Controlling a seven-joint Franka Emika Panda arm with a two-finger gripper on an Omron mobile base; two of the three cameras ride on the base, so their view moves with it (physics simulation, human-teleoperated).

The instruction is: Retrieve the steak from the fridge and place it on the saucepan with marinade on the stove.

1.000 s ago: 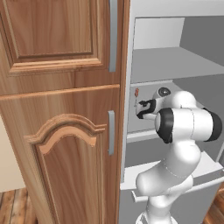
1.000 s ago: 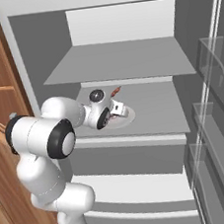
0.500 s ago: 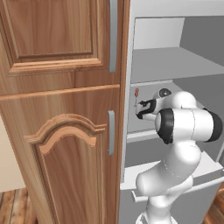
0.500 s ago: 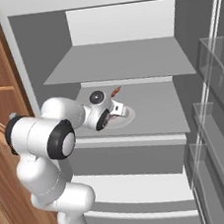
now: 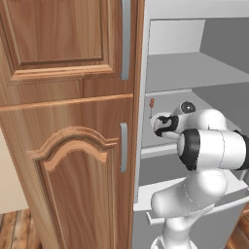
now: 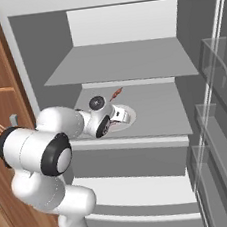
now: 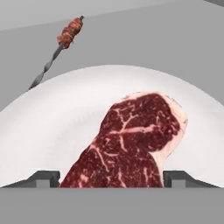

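We see the end effector point(image 7: 112, 178) spread wide, fingertips straddling the steak point(image 7: 131, 142) on the plate point(image 7: 52, 131), contact unclear; skewer point(image 7: 59, 50) beyond.

White arm reaching forward, hand point(image 7: 111, 179) low, fingers spread wide apart

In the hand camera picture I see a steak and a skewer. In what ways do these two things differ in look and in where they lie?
The steak is a broad, flat, dark red slab with pale marbling; the skewer is a thin grey stick with a small reddish lump at one end. The steak lies on the white plate; the skewer lies off the plate, on the grey fridge shelf beyond it. The steak sits between the fingertips of the gripper; the skewer is far from them. Both lie flat.
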